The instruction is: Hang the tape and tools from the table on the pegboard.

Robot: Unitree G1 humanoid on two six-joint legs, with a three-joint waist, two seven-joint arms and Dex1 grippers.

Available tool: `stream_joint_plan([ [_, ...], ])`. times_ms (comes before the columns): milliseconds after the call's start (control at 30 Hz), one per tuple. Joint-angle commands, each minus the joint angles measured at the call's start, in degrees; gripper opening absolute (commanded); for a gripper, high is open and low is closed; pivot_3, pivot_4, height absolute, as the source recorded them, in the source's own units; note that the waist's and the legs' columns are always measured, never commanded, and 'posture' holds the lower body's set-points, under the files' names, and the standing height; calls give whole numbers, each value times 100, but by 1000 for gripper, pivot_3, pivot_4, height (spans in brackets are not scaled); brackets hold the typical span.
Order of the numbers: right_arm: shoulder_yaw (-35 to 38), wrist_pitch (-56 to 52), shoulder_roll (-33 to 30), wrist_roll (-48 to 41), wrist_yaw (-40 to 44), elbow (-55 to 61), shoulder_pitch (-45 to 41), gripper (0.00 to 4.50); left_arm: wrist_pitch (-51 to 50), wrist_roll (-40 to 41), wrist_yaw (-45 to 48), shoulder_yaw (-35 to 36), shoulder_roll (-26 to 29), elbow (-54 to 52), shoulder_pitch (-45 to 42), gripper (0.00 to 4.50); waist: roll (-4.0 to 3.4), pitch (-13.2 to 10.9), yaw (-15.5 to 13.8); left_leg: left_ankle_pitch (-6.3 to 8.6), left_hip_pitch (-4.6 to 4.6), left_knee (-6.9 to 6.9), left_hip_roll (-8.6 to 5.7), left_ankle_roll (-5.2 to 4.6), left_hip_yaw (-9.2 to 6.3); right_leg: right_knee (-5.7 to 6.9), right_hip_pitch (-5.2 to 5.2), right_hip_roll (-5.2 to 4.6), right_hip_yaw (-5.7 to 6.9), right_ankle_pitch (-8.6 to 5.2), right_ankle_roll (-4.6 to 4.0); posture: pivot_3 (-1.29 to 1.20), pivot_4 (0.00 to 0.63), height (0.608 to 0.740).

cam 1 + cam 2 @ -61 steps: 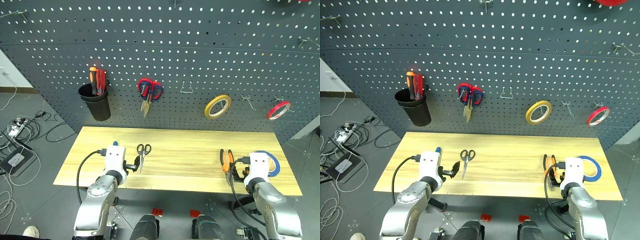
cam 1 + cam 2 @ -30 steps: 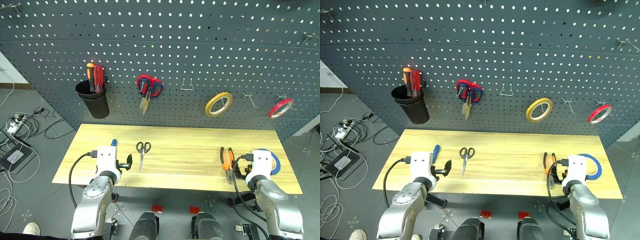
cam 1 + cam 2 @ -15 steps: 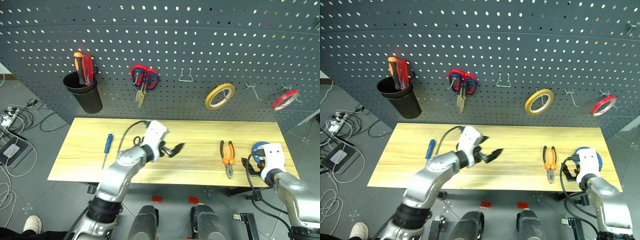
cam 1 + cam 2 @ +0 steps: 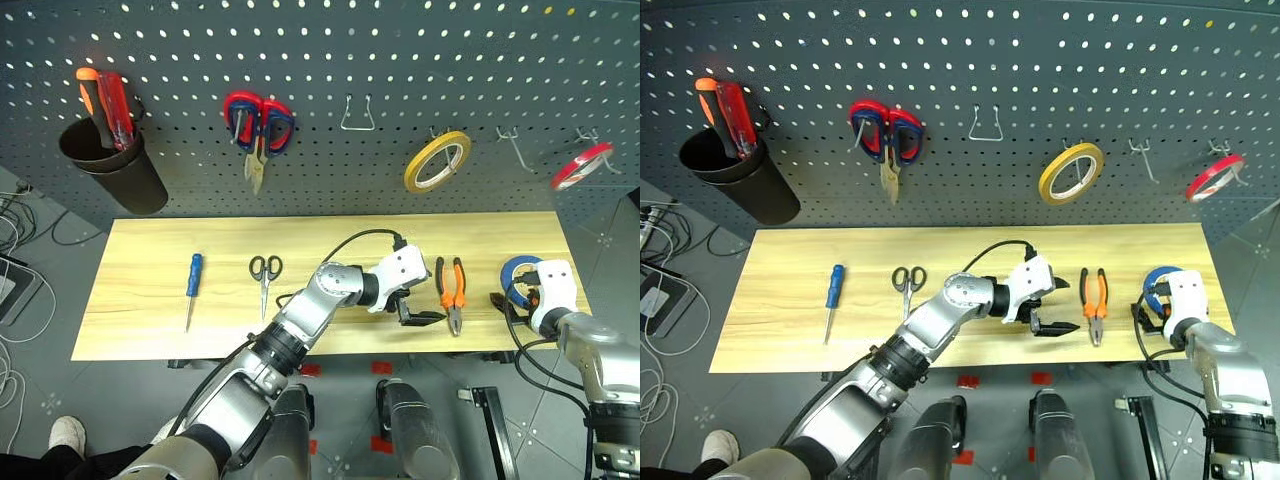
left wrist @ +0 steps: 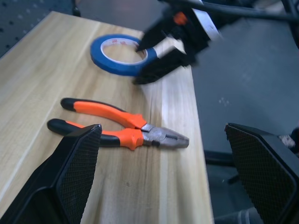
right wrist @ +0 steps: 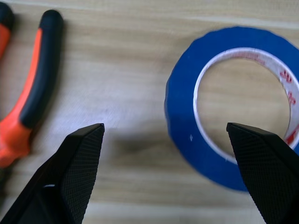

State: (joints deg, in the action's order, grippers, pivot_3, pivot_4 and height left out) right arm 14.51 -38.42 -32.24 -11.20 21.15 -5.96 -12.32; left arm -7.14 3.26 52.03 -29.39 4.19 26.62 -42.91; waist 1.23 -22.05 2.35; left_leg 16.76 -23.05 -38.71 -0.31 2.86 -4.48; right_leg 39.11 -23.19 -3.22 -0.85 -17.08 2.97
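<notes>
Floor [image 4: 40, 400]: grey, speckled, visible on both sides of and below the table.
Table [image 4: 150, 260]: light wooden top with lengthwise plank grain, standing just in front of the rear panel.
Cables [image 4: 15, 215]: several loose leads lying on the floor at the left.
Flat device [image 4: 12, 290]: dark, pale-topped, on the floor at the left edge, near the cables.
Lighting: even, with a soft sheen on the floor.

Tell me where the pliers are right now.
The pliers lie flat on the table toward its right end, between the open left gripper and the blue tape, handles pointing toward the pegboard.
</notes>
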Motion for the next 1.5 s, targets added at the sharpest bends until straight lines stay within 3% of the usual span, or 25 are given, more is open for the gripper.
stream_joint_plan([
  [33, 75, 325, -22, 59, -29, -395, -172, 4500, 847, -336, -139, 17, -281, 767, -384, 4458, 2, -38, -4, 0, -8, -7, -1, -1, 1, 2, -5, -1, 2, 1, 2, -46, 458, 740],
  [367, 200, 497, 100, -32, -133, -1323, -684, 4500, 1868, -710, -483, 441, -799, 2487, -1279, 4458, 21, -139, 5, 2, -22, -16, -6, -4, 8, -5, -11, -10, -2, 12, 21, -36, 465, 740],
  [467, 297, 399, 168, -177, -95, -1462, -761, 3906, 2066, -821, -536, 516, -845, 2748, -1441, 4500, 27, -152, 0, 2, -23, -16, -4, -3, 6, -6, -11, -9, 2, 12, 21, -30, 464, 740],
  [767, 189, 579, 146, -92, -121, -1610, -802, 872, 2297, -972, -525, 762, -908, 3091, -1584, 4500, 28, -155, -30, 1, -23, -16, -5, -2, 6, -8, -11, -10, 1, 13, 24, -21, 456, 740],
  [800, 173, 627, 138, -64, -127, -1640, -812, 705, 2308, -986, -509, 776, -913, 3084, -1572, 4500, 28, -155, -31, 1, -23, -16, -5, -2, 6, -8, -12, -10, 1, 13, 24, -21, 453, 740],
  [967, 128, 799, 147, 16, -175, -1728, -789, 699, 2351, -994, -481, 833, -954, 3045, -1547, 4500, 28, -154, -34, -2, -23, -18, -5, 3, 6, -9, -12, -10, 0, 17, 30, -18, 428, 740],
  [1133, -67, 1028, 130, 201, -239, -1290, -513, 699, 2294, -741, -353, 1039, -969, 2494, -1296, 4500, 17, -141, -45, -8, -23, -20, -4, 14, 5, -10, -13, -14, 1, 19, 33, -32, 360, 740],
  [1300, -248, 1364, 186, 446, -367, -184, 136, 699, 1374, -397, -231, 1213, -681, 634, -337, 4500, -33, -75, -49, -14, -52, -19, -1, 25, 3, -10, -47, -20, 4, 19, 33, -27, 287, 740],
  [1500, -787, 1789, 574, 1030, -825, 1837, 1165, 699, -277, 14, -342, 1289, -21, -2218, 1144, 4500, -104, 194, -8, -23, -111, -17, -3, 41, 7, 7, -118, -19, 0, 19, 33, -22, 202, 740],
])
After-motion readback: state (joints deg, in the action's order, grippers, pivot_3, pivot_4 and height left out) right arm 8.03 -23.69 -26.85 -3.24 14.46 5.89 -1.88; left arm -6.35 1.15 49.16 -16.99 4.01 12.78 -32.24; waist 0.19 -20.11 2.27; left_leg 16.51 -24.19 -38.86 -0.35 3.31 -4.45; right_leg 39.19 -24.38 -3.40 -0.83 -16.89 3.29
